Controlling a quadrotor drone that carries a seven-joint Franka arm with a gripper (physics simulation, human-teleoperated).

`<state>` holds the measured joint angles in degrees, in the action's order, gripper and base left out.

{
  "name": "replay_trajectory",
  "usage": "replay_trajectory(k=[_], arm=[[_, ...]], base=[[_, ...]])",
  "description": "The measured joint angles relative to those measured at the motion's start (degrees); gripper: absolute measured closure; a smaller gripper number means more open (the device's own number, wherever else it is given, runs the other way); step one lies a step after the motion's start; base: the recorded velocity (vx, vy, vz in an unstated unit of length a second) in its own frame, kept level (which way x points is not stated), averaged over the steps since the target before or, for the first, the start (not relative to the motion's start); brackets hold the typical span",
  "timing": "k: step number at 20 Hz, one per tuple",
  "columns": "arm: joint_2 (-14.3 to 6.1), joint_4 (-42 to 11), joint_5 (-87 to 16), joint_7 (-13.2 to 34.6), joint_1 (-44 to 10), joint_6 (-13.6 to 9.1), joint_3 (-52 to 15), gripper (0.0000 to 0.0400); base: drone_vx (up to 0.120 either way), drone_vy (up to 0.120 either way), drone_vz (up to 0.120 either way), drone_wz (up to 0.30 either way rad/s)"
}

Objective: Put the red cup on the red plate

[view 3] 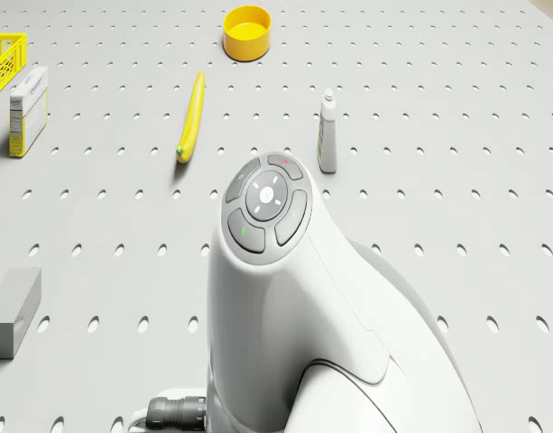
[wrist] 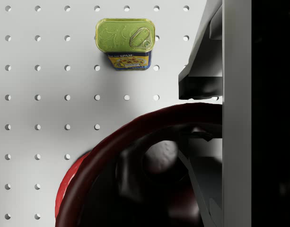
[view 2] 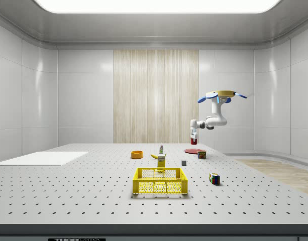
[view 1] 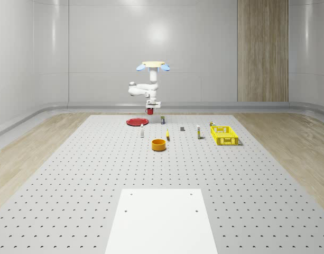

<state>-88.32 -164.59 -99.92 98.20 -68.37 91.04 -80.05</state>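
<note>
Gripper (view 1: 151, 108) clamped on glossy red cup (view 1: 150, 111), held aloft beside flat round red plate (view 1: 136, 122), drone (view 1: 153, 66) hovering above perforated grey table (view 1: 88, 174), green-lidded rectangular tin can (wrist: 125, 43) on table nearby

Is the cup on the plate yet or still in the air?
In the air: the gripper holds the cup above the table, beside the plate.

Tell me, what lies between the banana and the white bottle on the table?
Nothing does. In the drone view the stretch between the banana and the white bottle is bare perforated table.
</note>
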Motion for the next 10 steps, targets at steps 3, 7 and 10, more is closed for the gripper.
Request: replay_trajectory(k=[3, 7, 10], arm=[[-0.15, 0.01, 0.06, 0.02, -0.03, 0.14, -0.02, 0.0301], [-0.34, 0.01, 0.13, 0.05, -0.06, 0.32, -0.05, 0.0301], [-0.47, 0.02, 0.19, 0.07, -0.09, 0.44, -0.06, 0.0301]], base=[[0.000, -0.120, -0.120, 0.000], [0.000, -0.120, -0.060, 0.000], [-0.067, -0.120, 0.000, 0.000]])
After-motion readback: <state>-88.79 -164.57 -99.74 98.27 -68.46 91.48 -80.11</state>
